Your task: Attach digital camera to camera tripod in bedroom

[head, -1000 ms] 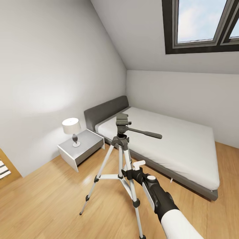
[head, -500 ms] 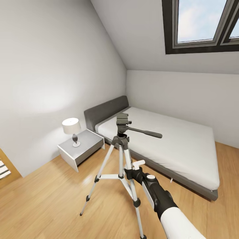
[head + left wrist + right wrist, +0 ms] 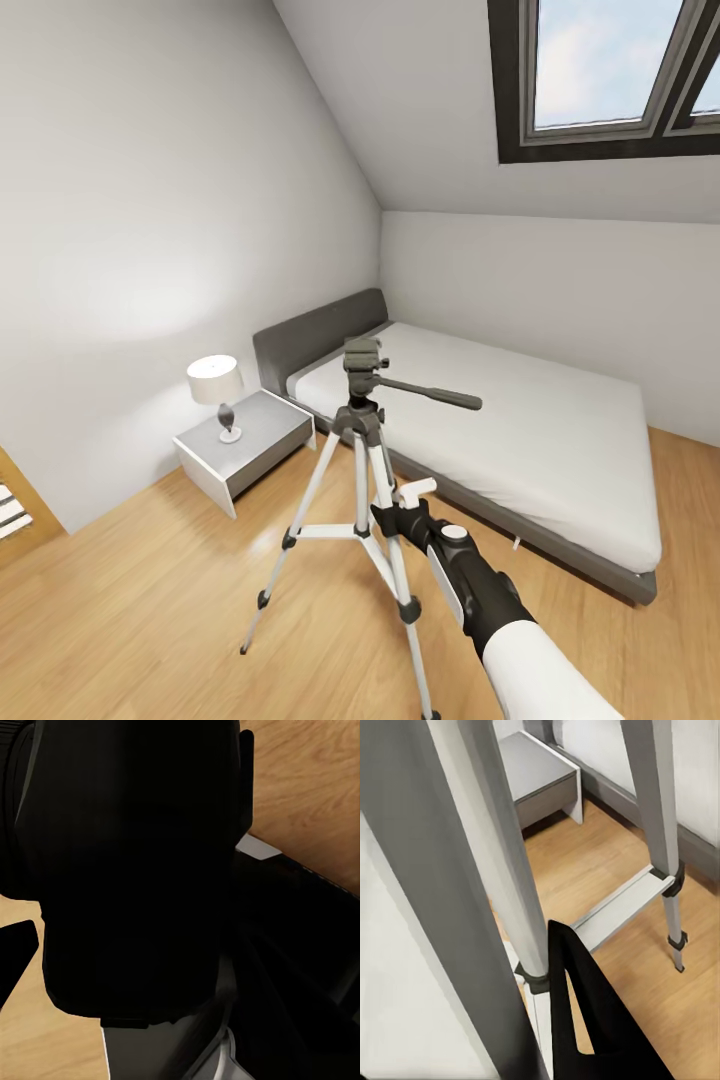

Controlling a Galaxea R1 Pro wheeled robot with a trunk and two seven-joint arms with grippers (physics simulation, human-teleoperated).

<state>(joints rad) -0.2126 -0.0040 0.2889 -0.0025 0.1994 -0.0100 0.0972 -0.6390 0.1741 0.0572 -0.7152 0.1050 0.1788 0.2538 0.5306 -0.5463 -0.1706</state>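
The camera tripod (image 3: 362, 430) stands on the light wood floor in front of the bed, its dark grey head (image 3: 362, 357) bare and its pan handle (image 3: 440, 395) pointing right. My right gripper (image 3: 392, 508) is shut on an upper tripod leg; in the right wrist view that silver leg (image 3: 487, 870) runs close beside a black finger (image 3: 585, 1020). In the left wrist view a big black boxy shape, the digital camera (image 3: 135, 870), sits right against the lens, with my left gripper (image 3: 142, 945) shut on it.
A grey bed (image 3: 520, 430) with a white mattress lies behind the tripod. To the left stands a grey nightstand (image 3: 245, 445) with a lamp (image 3: 217, 385). A dark-framed skylight (image 3: 600, 70) sits in the sloped ceiling. Wood floor stretches left of the tripod.
The tripod's head and pan handle have leaned slightly to the left and up while its feet stayed put. My right gripper has shifted a little with the leg.
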